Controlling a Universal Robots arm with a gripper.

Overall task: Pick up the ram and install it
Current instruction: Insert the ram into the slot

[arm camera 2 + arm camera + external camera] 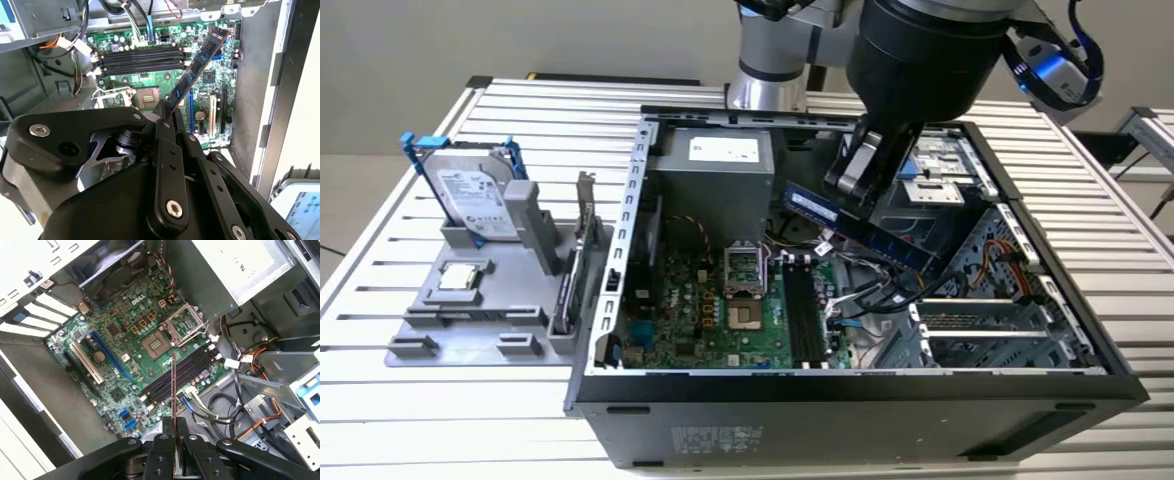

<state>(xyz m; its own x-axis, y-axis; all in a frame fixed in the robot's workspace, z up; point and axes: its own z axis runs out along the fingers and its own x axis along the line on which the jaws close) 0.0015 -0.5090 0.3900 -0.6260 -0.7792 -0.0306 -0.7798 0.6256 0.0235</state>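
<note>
Jaws: clamped near the middle of the ram.
Ram: held tilted in the air inside the open computer case, above the motherboard.
Slots: the black memory slots lie below the ram, apart from it.

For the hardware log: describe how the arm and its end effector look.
The arm is a silver-grey tube with a bulky black cylinder near the wrist and a blue-ringed joint cap. The end effector is matte black, built of jointed flat links pinned with silver screws.
</note>
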